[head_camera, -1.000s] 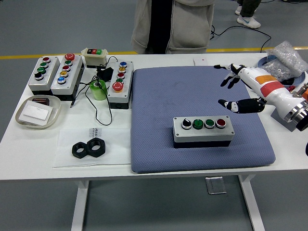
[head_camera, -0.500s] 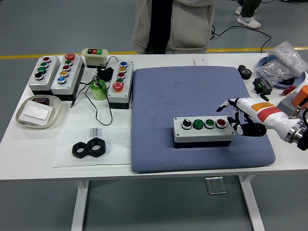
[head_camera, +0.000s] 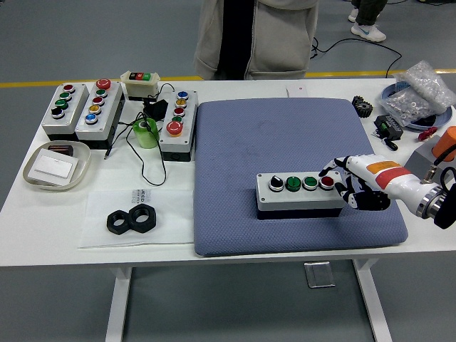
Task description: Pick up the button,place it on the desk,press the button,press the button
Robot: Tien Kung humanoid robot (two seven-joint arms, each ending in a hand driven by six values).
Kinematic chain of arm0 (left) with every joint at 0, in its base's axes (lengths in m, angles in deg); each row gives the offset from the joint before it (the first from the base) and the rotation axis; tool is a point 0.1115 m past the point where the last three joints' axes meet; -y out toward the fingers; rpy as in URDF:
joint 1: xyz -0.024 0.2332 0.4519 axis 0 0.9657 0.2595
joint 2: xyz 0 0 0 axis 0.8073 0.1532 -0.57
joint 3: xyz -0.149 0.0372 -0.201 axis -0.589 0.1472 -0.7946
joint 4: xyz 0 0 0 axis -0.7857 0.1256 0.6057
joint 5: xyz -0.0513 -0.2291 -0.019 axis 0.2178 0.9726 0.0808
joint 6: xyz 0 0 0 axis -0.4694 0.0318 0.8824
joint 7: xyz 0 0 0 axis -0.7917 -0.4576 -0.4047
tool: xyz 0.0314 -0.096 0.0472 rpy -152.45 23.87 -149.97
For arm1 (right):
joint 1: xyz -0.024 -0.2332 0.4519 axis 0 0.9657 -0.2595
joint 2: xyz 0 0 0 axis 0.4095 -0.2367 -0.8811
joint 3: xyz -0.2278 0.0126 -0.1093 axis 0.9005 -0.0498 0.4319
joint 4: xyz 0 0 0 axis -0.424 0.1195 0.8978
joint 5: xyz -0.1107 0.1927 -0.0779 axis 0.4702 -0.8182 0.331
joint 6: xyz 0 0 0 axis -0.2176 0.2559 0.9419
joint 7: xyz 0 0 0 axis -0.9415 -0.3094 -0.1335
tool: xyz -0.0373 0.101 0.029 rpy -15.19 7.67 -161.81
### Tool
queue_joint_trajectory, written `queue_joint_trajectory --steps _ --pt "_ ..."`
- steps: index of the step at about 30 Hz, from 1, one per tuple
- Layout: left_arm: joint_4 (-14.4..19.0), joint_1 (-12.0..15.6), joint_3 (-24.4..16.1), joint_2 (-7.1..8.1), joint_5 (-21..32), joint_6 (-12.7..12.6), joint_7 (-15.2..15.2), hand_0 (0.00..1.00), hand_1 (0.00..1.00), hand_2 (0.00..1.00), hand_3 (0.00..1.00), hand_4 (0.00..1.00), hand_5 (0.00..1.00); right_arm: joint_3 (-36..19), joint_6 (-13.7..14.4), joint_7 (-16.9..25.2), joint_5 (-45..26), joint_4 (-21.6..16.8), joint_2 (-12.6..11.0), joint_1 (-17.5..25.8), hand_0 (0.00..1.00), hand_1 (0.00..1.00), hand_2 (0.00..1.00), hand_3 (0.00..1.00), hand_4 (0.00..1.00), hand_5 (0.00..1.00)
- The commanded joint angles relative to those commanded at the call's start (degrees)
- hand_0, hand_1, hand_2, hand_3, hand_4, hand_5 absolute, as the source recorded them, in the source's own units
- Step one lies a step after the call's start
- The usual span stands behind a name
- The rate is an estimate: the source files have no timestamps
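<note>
The right hand (head_camera: 350, 184) comes in from the right edge, low over the blue mat (head_camera: 235, 142), and holds nothing. Its fingers (head_camera: 332, 169) are loosely spread rather than pinched, and one fingertip reaches the red button (head_camera: 327, 182) at the right end of the button box (head_camera: 301, 193); whether it is pushing the button down or only touching it cannot be told. The other fingers curl just beside the box's right end.

The box lies flat on the mat, long side across. Leftward from the fingertip its top carries two green buttons (head_camera: 293, 183) and a black knob (head_camera: 276, 184).

Behind the hand, the white wrist with an orange band runs back to the table's right edge. Beyond it, toward the far right corner, lie a small black gear (head_camera: 363, 108), a black connector (head_camera: 387, 127) and a bag of small parts (head_camera: 420, 85).

Well away to the left of the fingers, past the mat, stand three more button boxes (head_camera: 65, 109), a small box with coloured buttons (head_camera: 142, 83), a green roll (head_camera: 146, 132) and a tangle of black wire. Nearer the front edge on that side are a shallow tray (head_camera: 32, 174) and two black nuts (head_camera: 132, 220) on a clear sheet.

A person in a grey jacket (head_camera: 271, 35) stands at the far side of the table, hands out of sight.
</note>
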Motion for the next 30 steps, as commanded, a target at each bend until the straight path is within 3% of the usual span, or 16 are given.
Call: queue_joint_trajectory --steps 30 --pt "0.0 -0.2 0.0 0.00 0.1 0.0 0.0 0.761 0.827 0.860 0.826 0.623 0.998 2.0 -2.1 -1.1 1.2 2.3 0.3 0.0 0.269 0.040 0.170 0.698 0.385 0.002"
